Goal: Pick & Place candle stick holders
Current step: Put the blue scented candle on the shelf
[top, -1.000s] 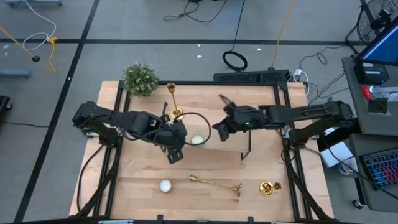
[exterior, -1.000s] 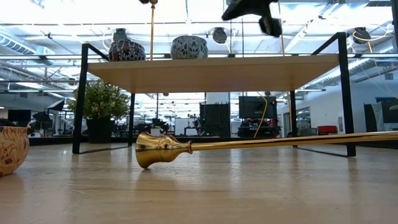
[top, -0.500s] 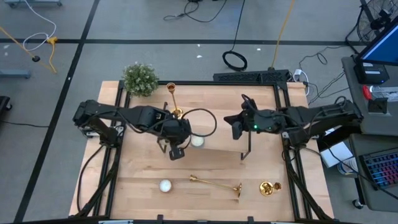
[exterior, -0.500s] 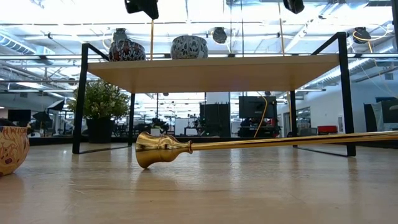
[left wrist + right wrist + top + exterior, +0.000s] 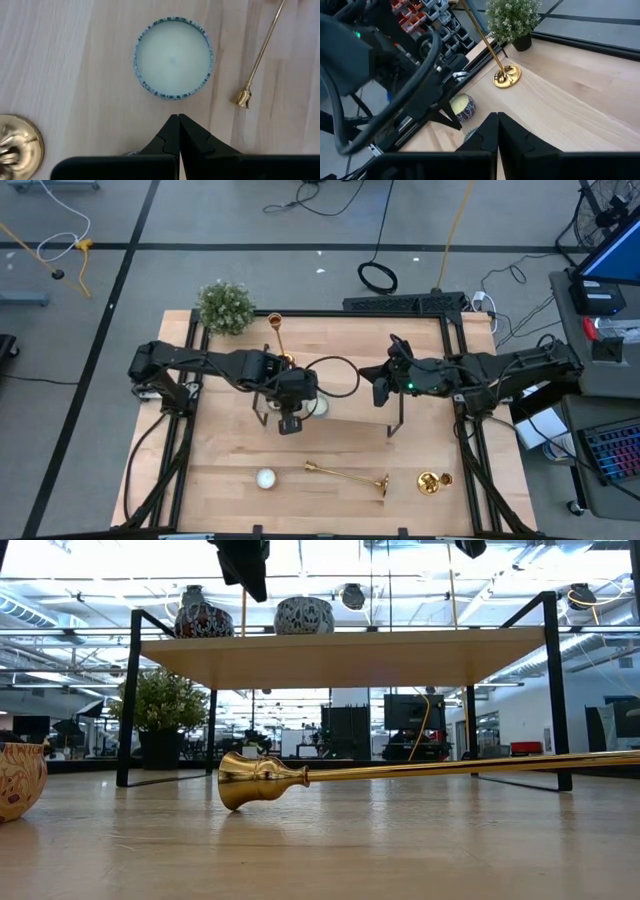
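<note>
Greenery marks the far left corner of the worktop point(image 5: 220, 470): a small potted plant point(image 5: 226, 307). Just right of it one gold candle stick holder point(image 5: 280, 343) stands upright on the wooden shelf point(image 5: 350, 360); the right wrist view shows its round base point(image 5: 507, 76) resting on the wood with the plant behind. The left claw point(image 5: 289, 423) hangs over the shelf beside this holder, its fingers point(image 5: 176, 131) pressed together and gripping nothing. Directly below it in the left wrist view sits a round candle in a blue patterned tin point(image 5: 173, 58), with a thin gold rod ending in a small bell point(image 5: 243, 97) lying on the wood beside it.

Nearer the front edge, a small white tealight point(image 5: 265, 478) lies on the worktop, and right of it a second candle stick holder point(image 5: 348, 476) lies flat on its side; the low view shows its flared end point(image 5: 258, 780) and long stem resting on the wood in front of the shelf.

Further right, the right claw point(image 5: 381, 391) hovers above the shelf, fingers point(image 5: 494, 131) also closed on nothing. A third gold holder point(image 5: 433, 482) sits near the front right corner.
</note>
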You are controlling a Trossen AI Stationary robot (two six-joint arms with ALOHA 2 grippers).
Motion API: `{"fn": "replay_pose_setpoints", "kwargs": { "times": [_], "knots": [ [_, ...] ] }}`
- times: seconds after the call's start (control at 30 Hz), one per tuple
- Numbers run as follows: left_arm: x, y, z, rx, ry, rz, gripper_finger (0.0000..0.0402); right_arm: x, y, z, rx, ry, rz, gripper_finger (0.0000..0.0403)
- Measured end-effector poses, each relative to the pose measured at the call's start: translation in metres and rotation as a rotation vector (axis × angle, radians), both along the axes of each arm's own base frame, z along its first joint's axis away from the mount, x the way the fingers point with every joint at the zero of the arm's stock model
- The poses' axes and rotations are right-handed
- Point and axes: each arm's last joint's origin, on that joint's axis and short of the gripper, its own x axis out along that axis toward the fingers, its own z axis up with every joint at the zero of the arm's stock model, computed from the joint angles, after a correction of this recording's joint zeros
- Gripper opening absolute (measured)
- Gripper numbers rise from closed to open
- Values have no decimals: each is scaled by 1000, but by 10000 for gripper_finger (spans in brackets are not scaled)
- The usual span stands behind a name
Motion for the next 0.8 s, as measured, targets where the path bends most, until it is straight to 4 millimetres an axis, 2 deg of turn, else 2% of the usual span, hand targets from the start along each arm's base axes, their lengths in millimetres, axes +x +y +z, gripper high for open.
{"fn": "replay_pose_setpoints", "kwargs": {
  "times": [0.23,0.57,0.8],
  "knots": [
    [0,3,0,-18,2,-5,0,-4,3,3,-30,-19,-43,0],
    [13,-1,-18,-43,49,-39,0,-7,3,6,-38,-34,-42,0],
    [17,-2,-19,-45,24,-41,0,-7,3,6,-37,-36,-40,0]
  ]
}}
